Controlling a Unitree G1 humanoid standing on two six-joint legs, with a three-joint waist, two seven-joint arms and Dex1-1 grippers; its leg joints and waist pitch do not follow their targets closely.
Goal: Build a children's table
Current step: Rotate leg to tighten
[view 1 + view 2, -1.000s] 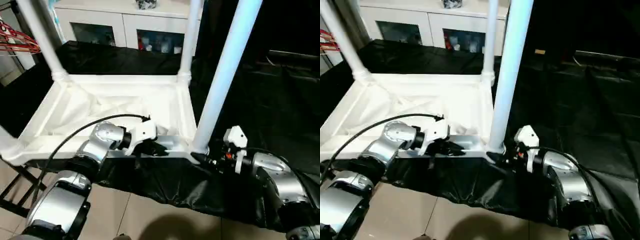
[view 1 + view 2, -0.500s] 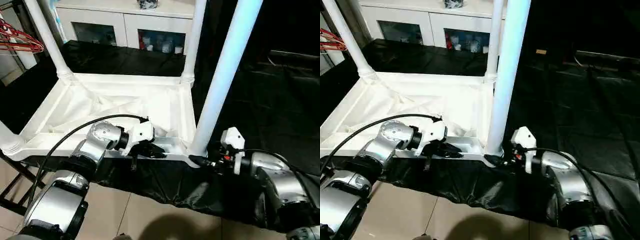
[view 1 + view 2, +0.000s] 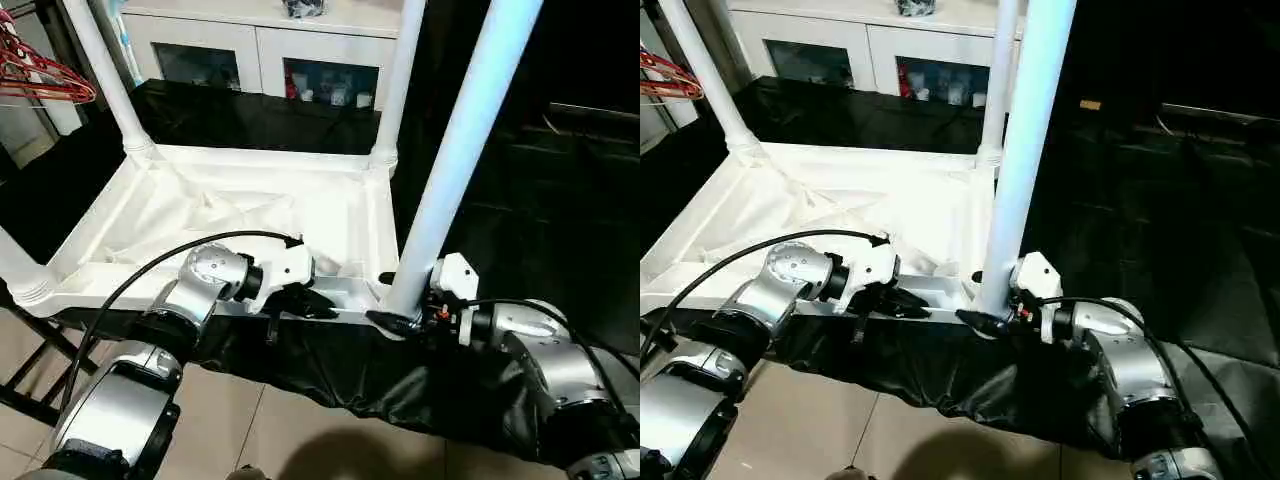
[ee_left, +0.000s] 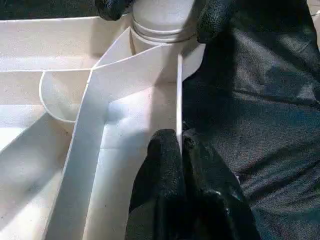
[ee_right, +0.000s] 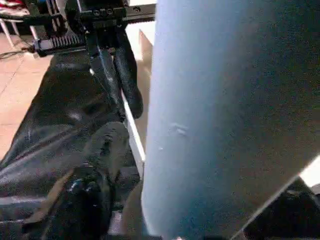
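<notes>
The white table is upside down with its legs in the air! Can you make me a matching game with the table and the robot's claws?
Things:
1. left claw
2. right claw
3. cabinet
4. tabletop

States:
a. lies upside down on the black cloth
b. stands at the back, with glass doors
c. pinched shut on the tabletop's thin near rim
d. fingers on either side of the near leg at its base

Pairs: 1-c, 2-d, 3-b, 4-a

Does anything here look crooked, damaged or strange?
Nothing looks damaged. The table top lies upside down on the black cloth, as assembly needs. The nearest leg leans slightly rightward in its corner socket, with the right gripper around its base.
</notes>
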